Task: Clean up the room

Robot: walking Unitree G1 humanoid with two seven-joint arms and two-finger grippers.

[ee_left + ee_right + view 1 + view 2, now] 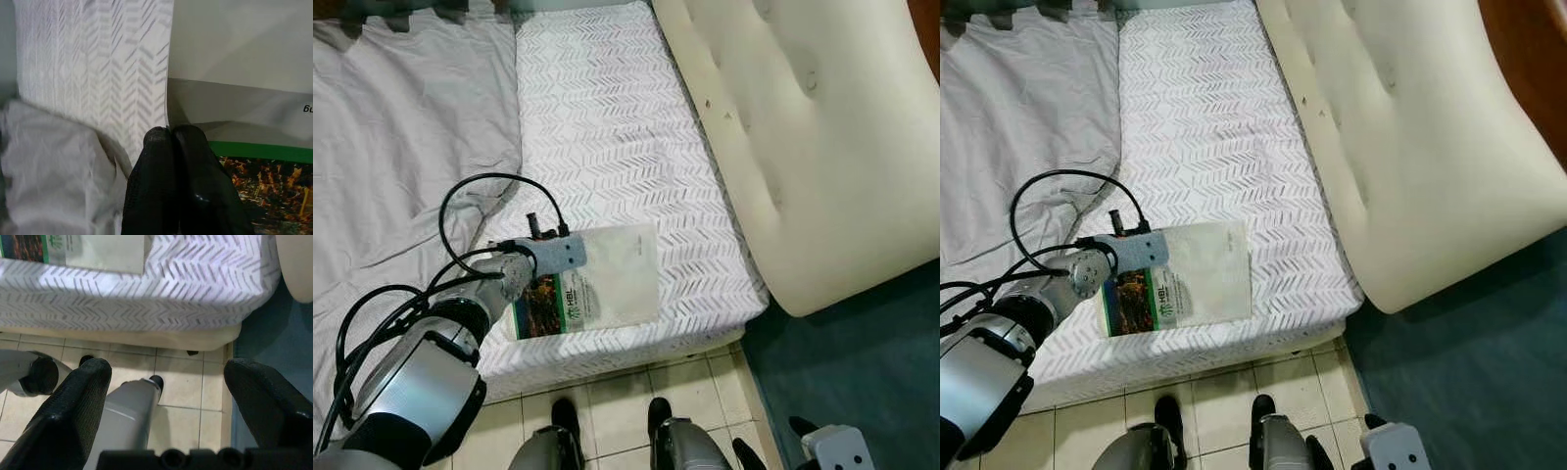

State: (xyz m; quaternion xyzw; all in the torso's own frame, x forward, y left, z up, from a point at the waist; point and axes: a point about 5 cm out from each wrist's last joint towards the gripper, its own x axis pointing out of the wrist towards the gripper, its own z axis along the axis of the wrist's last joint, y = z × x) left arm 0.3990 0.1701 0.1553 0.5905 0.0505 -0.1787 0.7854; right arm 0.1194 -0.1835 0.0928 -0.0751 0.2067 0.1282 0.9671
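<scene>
The right gripper [164,396] hung idle over the tiled floor, fingers spread apart. The left gripper [178,147] reached forward, fingers pinched together at the flat white-and-green paper packet [597,279] near the herringbone mattress's [607,117] front edge. It looked light, floppy and slippery; an edge pinch seemed best.

Chevron-patterned mattress [607,127], grey sheet [401,147] beside it, cream cushion [813,137], tiled floor [607,401], teal rug [862,362]
</scene>
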